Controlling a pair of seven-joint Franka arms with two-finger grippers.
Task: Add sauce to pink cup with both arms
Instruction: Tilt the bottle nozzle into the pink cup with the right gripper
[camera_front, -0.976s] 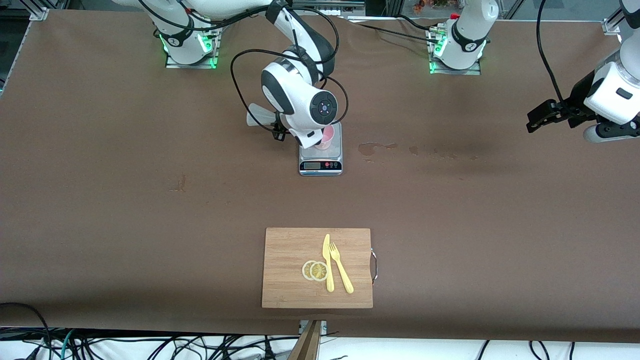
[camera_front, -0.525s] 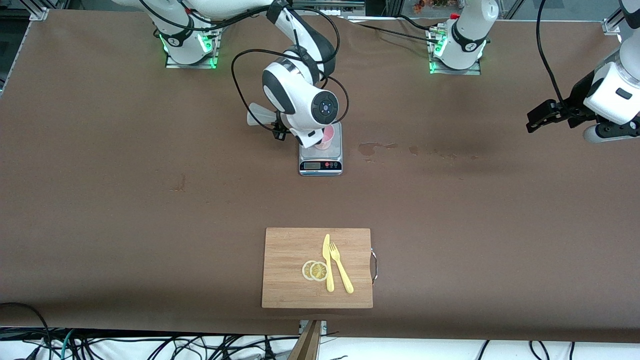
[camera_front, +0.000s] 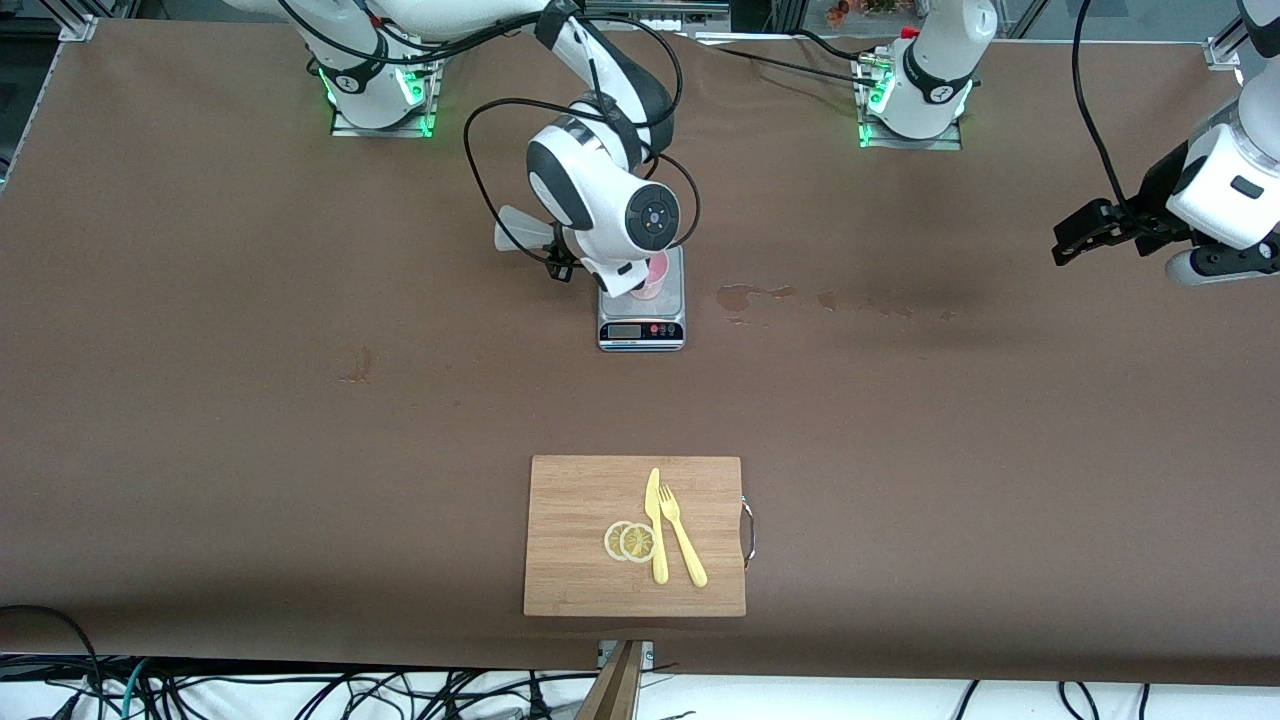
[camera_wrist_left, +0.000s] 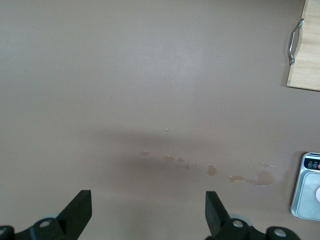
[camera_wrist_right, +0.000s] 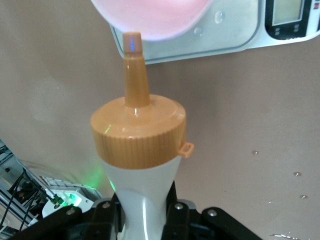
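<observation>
Over the pink cup, right end effector clamps the sauce; left end effector spread wide.

Robotics lab: bolted arm bases, cables.

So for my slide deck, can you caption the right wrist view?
Right tool holds the sauce bottle, its orange nozzle pointing at the pink cup on the scale.
</observation>
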